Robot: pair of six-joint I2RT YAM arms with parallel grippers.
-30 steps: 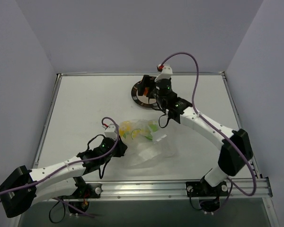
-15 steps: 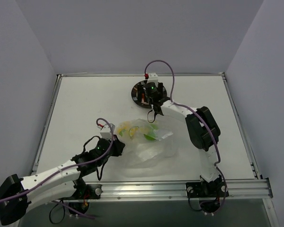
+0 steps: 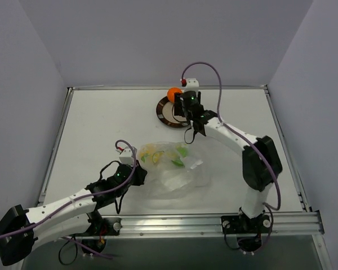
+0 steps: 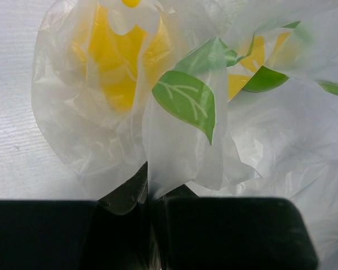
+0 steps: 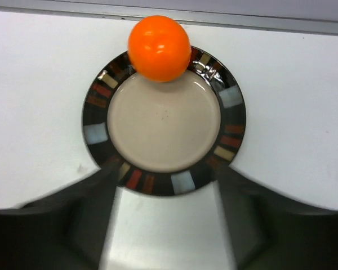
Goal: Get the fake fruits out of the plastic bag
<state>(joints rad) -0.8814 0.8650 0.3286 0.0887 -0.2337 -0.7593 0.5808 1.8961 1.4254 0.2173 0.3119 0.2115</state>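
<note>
The round orange fruit [image 3: 173, 94] rests on the far rim of the dark-rimmed plate [image 3: 161, 116]; it also shows in the right wrist view [image 5: 159, 48]. My right gripper [image 3: 181, 109] hovers over the plate's near side, open and empty [image 5: 166, 225]. The transparent plastic bag [image 3: 177, 174] lies mid-table. My left gripper [image 3: 139, 172] is shut on a fold of the bag's left edge [image 4: 149, 194]. A yellow fruit shape [image 4: 115, 62] shows through the plastic. Green patches [image 3: 182, 152] show inside the bag too; I cannot tell fruit from print.
The plate [image 5: 96, 135] sits near the table's far edge, by the metal rail [image 3: 129, 88]. The bag's printed green leaf [image 4: 186, 101] lies close in front of my left fingers. The near rail [image 3: 214, 222] runs by the arm bases.
The orange fruit now sits free on the plate's far rim. My right gripper has drawn back slightly but is still over the plate. The left arm still holds the bag.
</note>
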